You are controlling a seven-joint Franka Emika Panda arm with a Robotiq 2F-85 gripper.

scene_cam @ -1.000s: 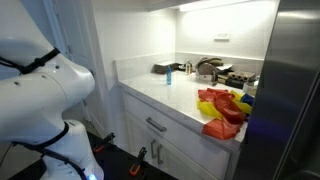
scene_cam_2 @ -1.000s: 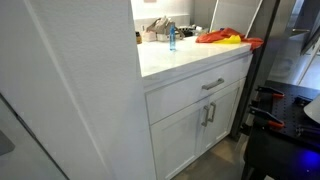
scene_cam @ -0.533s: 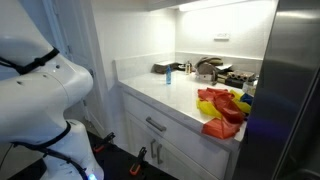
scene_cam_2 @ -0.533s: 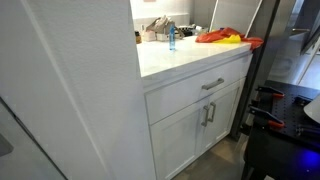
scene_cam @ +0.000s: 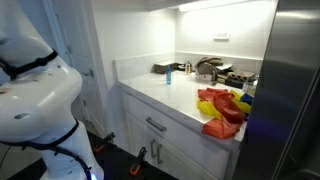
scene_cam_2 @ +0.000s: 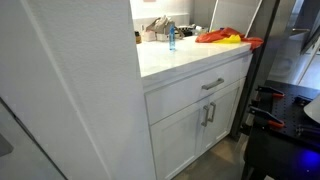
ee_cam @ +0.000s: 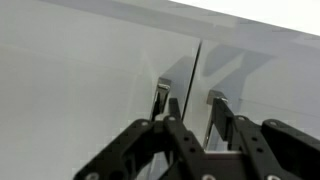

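Note:
In the wrist view my gripper (ee_cam: 198,118) comes in from the bottom, open and empty, its black fingers (ee_cam: 173,112) spread apart. It faces two white cabinet doors that meet at a vertical seam (ee_cam: 200,70). A metal handle (ee_cam: 160,93) stands left of the seam and another handle (ee_cam: 213,99) right of it. The fingertips are close in front of the two handles, and I cannot tell if they touch. In an exterior view only the robot's white arm body (scene_cam: 35,95) shows at the left; the gripper itself is out of sight in both exterior views.
A white counter (scene_cam: 165,95) carries a blue bottle (scene_cam: 168,76), red and yellow cloths (scene_cam: 222,108) and kitchen items at the back. A drawer and lower cabinet doors (scene_cam_2: 205,115) sit beneath it. A dark refrigerator side (scene_cam: 290,100) stands at the right.
The white arm body in the exterior view has shifted slightly left and down. Nothing on the counter has moved.

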